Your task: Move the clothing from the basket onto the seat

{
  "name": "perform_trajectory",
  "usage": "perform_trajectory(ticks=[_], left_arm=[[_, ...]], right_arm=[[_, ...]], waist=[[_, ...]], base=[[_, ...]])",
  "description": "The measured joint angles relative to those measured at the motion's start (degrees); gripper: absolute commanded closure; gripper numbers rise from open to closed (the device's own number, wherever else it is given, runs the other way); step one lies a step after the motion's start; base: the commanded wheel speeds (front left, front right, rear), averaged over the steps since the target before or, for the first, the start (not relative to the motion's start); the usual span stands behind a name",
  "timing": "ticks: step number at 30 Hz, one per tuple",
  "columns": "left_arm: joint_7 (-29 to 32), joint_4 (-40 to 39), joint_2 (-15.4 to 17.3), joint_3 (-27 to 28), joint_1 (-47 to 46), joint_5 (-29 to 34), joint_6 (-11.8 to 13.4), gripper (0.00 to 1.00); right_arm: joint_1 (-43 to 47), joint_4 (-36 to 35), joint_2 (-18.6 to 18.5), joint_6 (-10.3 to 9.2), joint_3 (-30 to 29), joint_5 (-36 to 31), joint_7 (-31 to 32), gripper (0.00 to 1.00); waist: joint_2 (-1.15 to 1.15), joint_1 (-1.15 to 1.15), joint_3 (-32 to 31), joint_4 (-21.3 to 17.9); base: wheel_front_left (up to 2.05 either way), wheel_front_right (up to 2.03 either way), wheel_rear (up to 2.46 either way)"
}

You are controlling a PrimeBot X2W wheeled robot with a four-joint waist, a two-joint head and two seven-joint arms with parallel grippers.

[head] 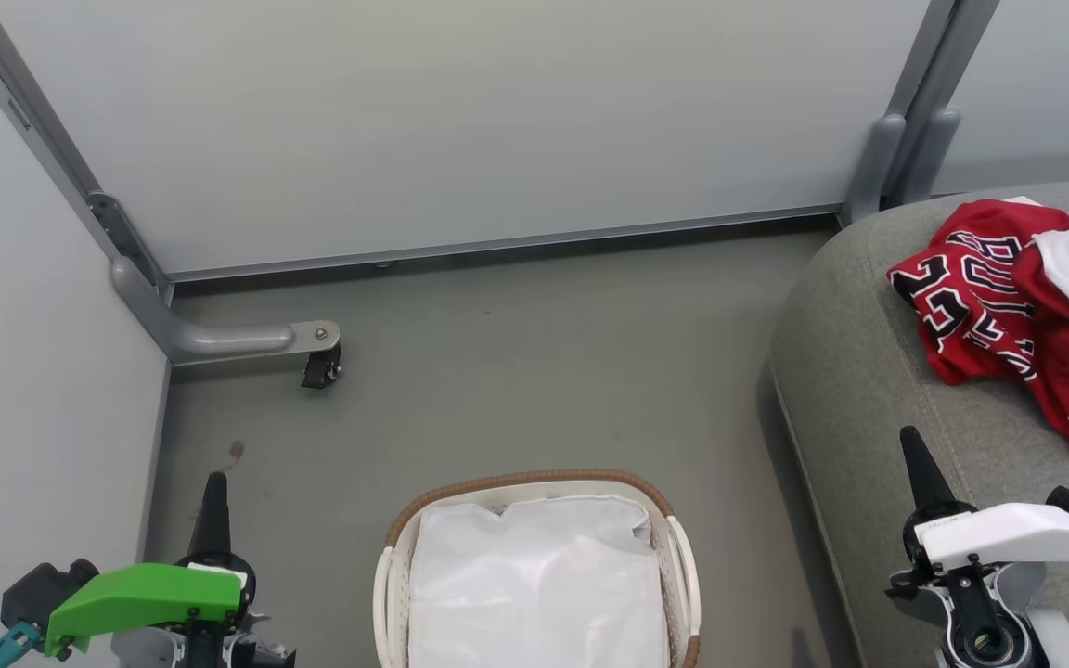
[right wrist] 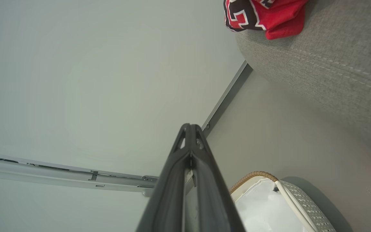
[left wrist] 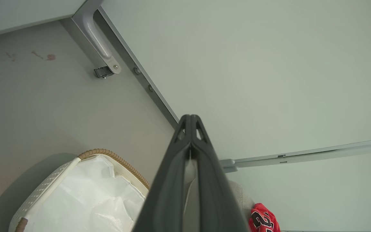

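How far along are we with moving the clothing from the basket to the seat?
Done: the red clothing lies bunched on the grey seat, and the basket holds its white liner with no red cloth visible.
In hand: nothing. The left gripper and right gripper are shut and empty.
Left: apparently nothing, though the basket's near end is cut off.

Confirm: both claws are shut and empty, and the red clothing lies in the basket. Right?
Not quite. The red clothing lies on the grey seat, not in the basket, which holds its white liner; the head view shows it. The left claw and right claw are shut and empty, as you said.
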Motion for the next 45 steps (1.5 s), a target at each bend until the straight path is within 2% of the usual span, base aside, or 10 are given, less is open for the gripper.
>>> perform_trajectory(ticks=[19,45], left_arm=[[2.8,-2.0,0.0,1.5,-0.2,-9.5,-0.3,1.00],[5.8,-4.2,0.1,3.1,-0.5,-19.5,-0.6,1.00]], right_arm=[[0.4,-2.1,-0.1,0.00,-0.5,10.3,2.8,1.00],[1.2,-4.3,-0.3,-0.01,-1.1,21.5,5.8,1.00]], waist=[[0.00,0.00,-0.7,-0.4],[0.00,0.00,-1.7,-0.9]], base=[[0.00,0.00,0.00],[0.00,0.00,0.00]])
